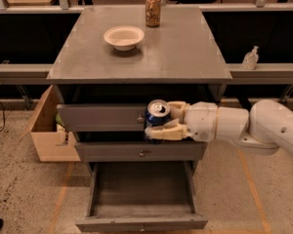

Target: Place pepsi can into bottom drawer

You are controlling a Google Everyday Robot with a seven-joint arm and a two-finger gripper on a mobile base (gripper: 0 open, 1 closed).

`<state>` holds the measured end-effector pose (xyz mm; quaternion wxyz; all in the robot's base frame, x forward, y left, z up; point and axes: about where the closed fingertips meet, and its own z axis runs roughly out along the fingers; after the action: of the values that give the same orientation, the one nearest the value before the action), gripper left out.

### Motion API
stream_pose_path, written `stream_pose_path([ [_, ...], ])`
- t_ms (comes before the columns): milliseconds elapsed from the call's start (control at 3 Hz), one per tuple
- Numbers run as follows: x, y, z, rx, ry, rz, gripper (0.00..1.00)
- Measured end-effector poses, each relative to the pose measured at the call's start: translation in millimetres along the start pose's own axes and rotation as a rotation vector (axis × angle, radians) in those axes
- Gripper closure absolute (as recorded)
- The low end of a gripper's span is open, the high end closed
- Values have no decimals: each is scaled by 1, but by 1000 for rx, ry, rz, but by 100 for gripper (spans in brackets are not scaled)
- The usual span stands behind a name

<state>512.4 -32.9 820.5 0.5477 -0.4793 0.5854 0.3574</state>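
Note:
The pepsi can (157, 116), dark blue with a silver top, is upright in my gripper (166, 121), which is shut on it. The white arm reaches in from the right. The can hangs in the air in front of the top drawer's face, off the cabinet top and above the bottom drawer (141, 222). That drawer is pulled out, a grey tray with nothing showing inside and a small knob on its front.
The grey cabinet top (180, 48) holds a white bowl (123, 36) and a tan-gold patterned can (153, 9). The two upper drawers (102, 118) are shut. A cardboard box (46, 130) stands on the floor at left. A pump bottle (250, 58) sits on a ledge at right.

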Motion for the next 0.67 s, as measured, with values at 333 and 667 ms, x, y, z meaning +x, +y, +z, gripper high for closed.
stream_pose_path([
  [333,39,29,29,-137,30,-62,100],
  [667,45,36,37,-172,36,-79,100],
])
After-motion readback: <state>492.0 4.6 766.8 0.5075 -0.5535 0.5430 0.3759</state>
